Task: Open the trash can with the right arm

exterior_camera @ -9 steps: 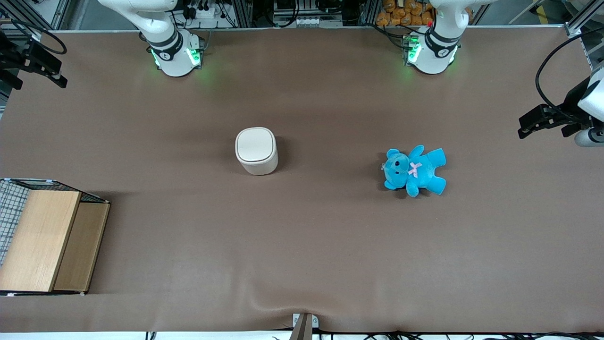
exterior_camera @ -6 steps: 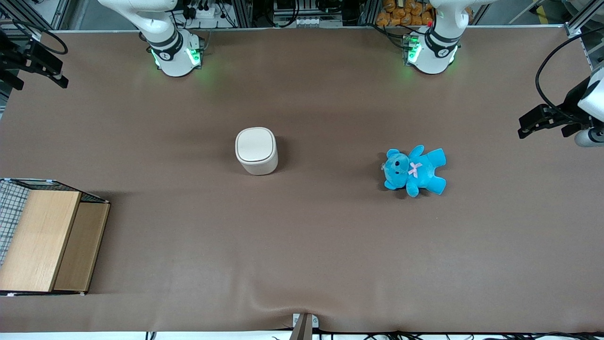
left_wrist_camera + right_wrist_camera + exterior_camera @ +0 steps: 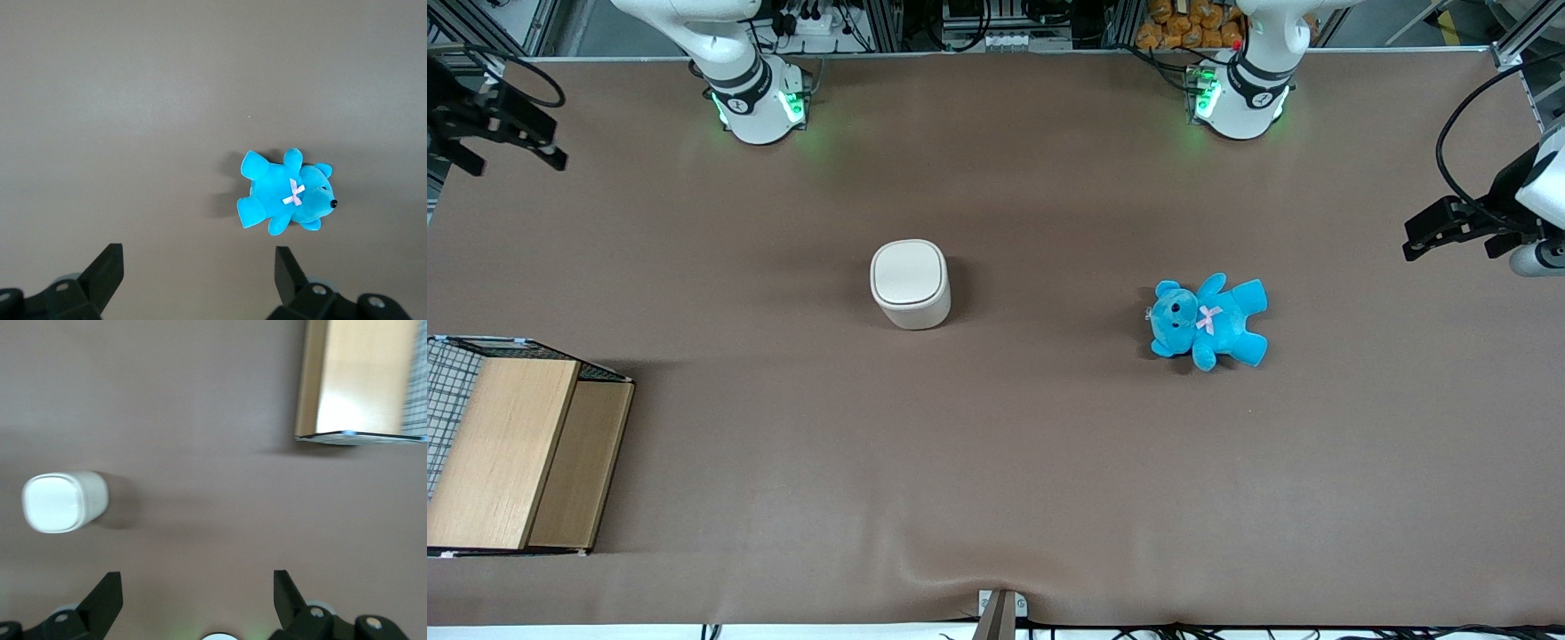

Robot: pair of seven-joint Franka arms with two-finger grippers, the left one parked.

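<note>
Small cream-white plastic trash can [image 3: 910,284], lid closed, mid-table. Black two-finger gripper [image 3: 197,597] spread wide, empty, high over the working arm's table edge.

Front view high overhead facing down, wrist views lower facing down, right wrist sharing trash can [image 3: 910,284] [image 3: 63,502]

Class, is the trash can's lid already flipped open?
No, the trash can lid lies flat and closed; the gripper hangs open near the table's edge.
</note>
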